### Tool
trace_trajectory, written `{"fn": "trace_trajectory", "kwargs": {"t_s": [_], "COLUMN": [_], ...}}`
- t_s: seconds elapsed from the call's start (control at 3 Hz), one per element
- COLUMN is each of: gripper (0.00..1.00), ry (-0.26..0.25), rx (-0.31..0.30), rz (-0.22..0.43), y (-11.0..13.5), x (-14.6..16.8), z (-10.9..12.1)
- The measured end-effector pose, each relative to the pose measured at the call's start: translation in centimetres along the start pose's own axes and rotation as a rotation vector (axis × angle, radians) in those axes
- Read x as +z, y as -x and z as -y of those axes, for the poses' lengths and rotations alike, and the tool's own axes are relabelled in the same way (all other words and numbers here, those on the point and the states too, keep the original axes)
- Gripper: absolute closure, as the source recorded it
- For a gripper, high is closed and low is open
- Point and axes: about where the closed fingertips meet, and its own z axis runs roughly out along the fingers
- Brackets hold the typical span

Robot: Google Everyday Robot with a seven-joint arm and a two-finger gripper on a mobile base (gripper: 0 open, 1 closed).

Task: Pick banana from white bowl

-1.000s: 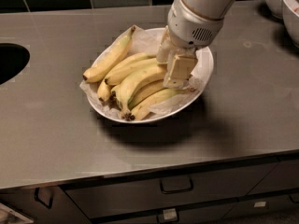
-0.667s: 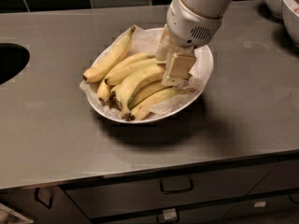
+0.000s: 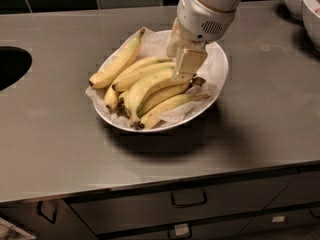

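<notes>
Just beneath the tool [image 3: 181, 68], the banana [image 3: 145, 86] curves across the white bowl [image 3: 223, 76].

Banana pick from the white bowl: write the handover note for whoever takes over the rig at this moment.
Gripper: down inside the white bowl, at the right end of the banana; a grasp cannot be confirmed.
Things: the banana lies in the middle of the pile, among the other bananas. The bowl sits on the grey counter.
Done: the gripper is at the banana.
Left: confirm the grip, then lift the banana clear of the bowl.
</notes>
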Motion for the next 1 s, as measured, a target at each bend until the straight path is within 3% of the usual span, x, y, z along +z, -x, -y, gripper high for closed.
{"fn": "trace_trajectory", "kwargs": {"t_s": [1.0], "gripper": [0.56], "ry": [0.038], "rx": [0.018], "rz": [-0.002], "y": [-0.7], "x": [2.4], "z": [0.9]}}
